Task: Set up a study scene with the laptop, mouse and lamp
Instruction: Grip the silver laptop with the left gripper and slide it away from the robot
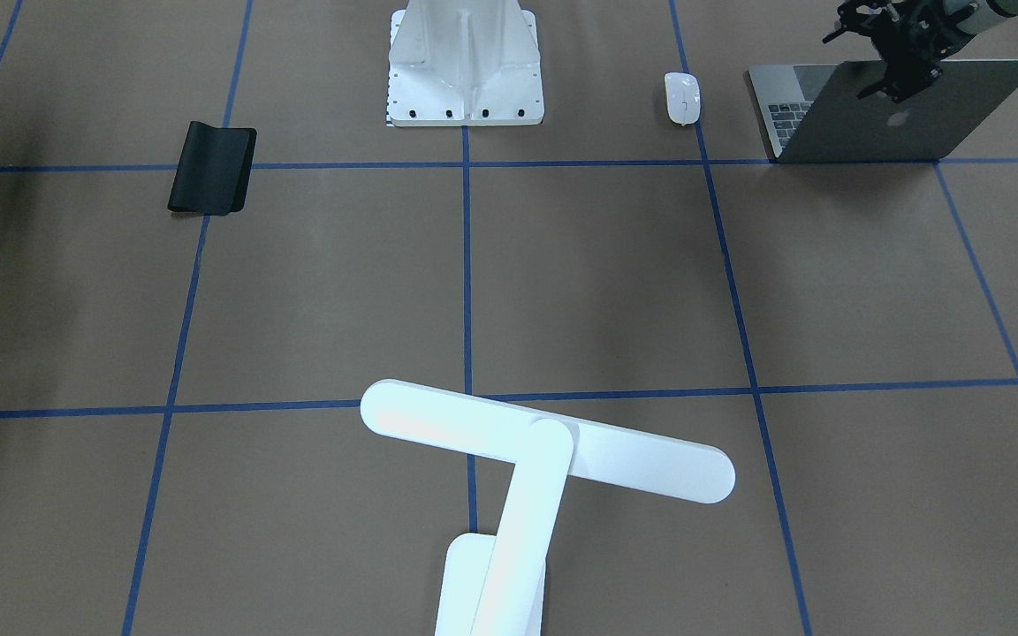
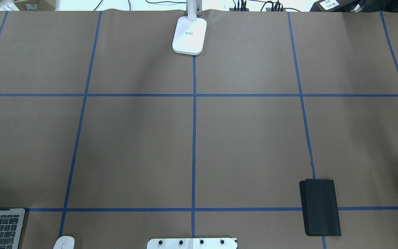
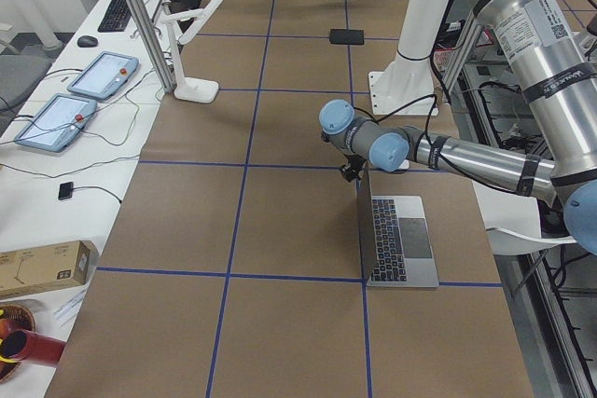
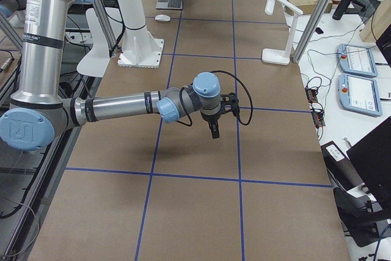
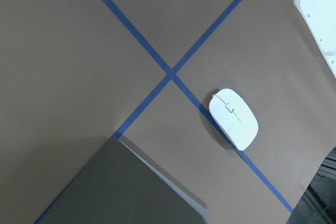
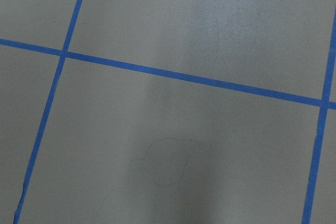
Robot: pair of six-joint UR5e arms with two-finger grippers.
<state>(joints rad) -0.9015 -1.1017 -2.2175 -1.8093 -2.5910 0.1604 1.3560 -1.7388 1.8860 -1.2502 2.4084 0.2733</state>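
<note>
The brown paper-covered counter point(image 2: 133, 145) is marked into squares by blue tape. The slim grey metal laptop point(image 1: 907, 119) stands open at the robot's edge on its left side, keys toward the robot. The left pincer point(image 1: 893, 84) sits at the lid's top edge; it is open and does not grip the lid. The white bar-headed desk lamp point(image 1: 544, 450) stands mid-counter at the far edge. The flat black mouse pad point(image 1: 212, 168) lies on the robot's right, well apart from the small white oval mouse point(image 1: 682, 97), which lies just beside the laptop. The right pincer point(image 4: 214, 129) hangs above bare counter; it is open.

Setting the lid's angle seems the step in hand. Next probably comes the mouse, which needs a low, centred pinch across its smooth sides.
</note>
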